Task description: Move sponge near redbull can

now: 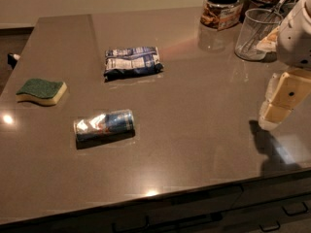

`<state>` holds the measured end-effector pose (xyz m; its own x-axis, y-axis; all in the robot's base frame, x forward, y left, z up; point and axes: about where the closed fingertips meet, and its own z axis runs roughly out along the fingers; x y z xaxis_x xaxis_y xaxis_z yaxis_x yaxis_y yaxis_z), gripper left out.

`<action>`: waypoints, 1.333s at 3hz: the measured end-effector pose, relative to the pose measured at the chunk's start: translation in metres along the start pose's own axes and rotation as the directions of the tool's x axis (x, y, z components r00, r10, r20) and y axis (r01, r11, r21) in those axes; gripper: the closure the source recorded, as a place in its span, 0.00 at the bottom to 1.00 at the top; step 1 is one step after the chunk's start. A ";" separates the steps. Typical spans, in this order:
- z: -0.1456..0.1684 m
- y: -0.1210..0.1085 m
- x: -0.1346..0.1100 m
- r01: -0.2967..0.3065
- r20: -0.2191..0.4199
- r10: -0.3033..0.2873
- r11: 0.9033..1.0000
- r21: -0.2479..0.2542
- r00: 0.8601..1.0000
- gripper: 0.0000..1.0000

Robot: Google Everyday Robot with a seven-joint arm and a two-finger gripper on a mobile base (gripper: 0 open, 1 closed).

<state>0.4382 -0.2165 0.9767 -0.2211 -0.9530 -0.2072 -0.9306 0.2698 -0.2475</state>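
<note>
The sponge (42, 91) lies flat near the left edge of the dark surface (194, 106), green scouring side up, pale foam showing along its front. The redbull can (104, 125) lies on its side to the right of it and nearer the front edge, near the sponge but not touching it. Behind the can, further back on the surface, sits a blue-and-white snack bag (132, 62), apart from both. At the far right corner stand a clear glass cup (254, 33) with a wire whisk in it and a black-lidded jar (221, 6). The hand (273, 114) hangs at the right edge of the view, well above the surface and well apart from the sponge and the can, holding nothing; whether it is wide or narrow I cannot tell
</note>
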 end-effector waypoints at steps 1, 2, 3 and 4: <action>0.000 0.000 0.000 0.000 0.000 0.000 1.000 0.000 1.000 0.00; 0.014 -0.008 -0.028 0.007 0.039 -0.006 1.000 -0.014 0.999 0.00; 0.037 -0.017 -0.069 0.022 0.090 -0.017 0.999 -0.049 0.996 0.00; 0.066 -0.024 -0.112 0.024 0.138 -0.011 0.996 -0.091 0.990 0.00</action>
<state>0.5043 -0.1076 0.9437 -0.1685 -0.9276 -0.3335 -0.9581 0.2335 -0.1656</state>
